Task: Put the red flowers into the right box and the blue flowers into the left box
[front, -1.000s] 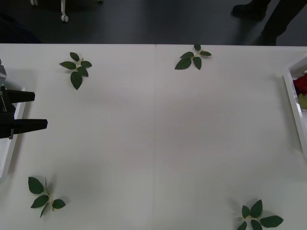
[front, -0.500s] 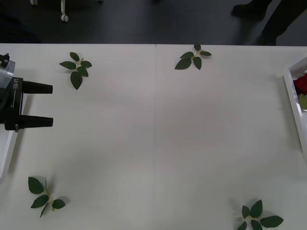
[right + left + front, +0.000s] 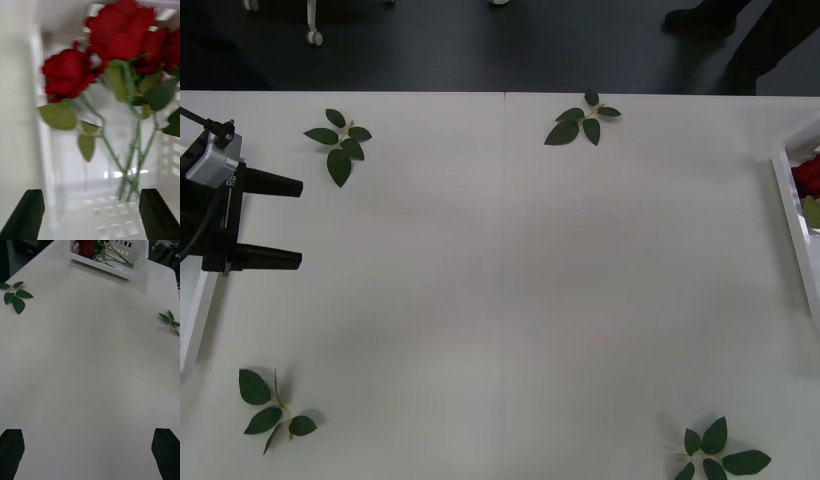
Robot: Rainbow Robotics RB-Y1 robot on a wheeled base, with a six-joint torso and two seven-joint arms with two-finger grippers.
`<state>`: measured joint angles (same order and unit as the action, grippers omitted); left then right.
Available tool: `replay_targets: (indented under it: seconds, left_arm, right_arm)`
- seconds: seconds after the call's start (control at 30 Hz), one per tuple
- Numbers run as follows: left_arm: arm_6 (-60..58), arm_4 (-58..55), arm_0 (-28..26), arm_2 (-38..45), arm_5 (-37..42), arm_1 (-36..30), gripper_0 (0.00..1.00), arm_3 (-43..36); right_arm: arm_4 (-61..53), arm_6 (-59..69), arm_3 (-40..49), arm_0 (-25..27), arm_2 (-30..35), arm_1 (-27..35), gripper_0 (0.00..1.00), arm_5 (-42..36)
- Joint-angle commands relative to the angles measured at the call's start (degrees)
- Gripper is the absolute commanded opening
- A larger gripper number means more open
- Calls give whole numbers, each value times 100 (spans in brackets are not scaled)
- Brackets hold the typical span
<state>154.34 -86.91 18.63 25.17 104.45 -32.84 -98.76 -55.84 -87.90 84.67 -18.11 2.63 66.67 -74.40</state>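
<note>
Both claws stand released and empty: the left claw hovers at the left edge of the white surface, just beside the left box, its two black fingers spread wide apart, while the right claw, fingers less wide apart, hangs directly over the right box. Inside that box lie the red flowers, at least four roses with their stems bunched together, and a glimpse of red shows over the box rim in the front view. No blue flowers can be seen anywhere on the surface; the inside of the left box is hidden. Four loose leaf sprigs lie scattered near the corners. Judging by this, the sorting looks finished or nearly so.
</note>
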Motion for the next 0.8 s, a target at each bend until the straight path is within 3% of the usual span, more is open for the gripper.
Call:
replay_targets:
  seconds: [0.03,0.17,0.3,0.8]
  left_arm:
    - [66,-36,105,-91,-4,-73,100,-144]
    - [66,-36,105,-91,-4,-73,100,-144]
    - [66,-36,105,-91,-4,-73,100,-144]
    - [66,-36,105,-91,-4,-73,100,-144]
  right_arm:
    - [-454,-166,744,-263,176,48,74,-242]
    - [-981,-289,1527,-422,167,-145,74,-655]
    - [-1052,-711,2326,-545,167,-743,74,-1068]
    - [-1474,-4938,3276,-527,167,-1991,74,-1815]
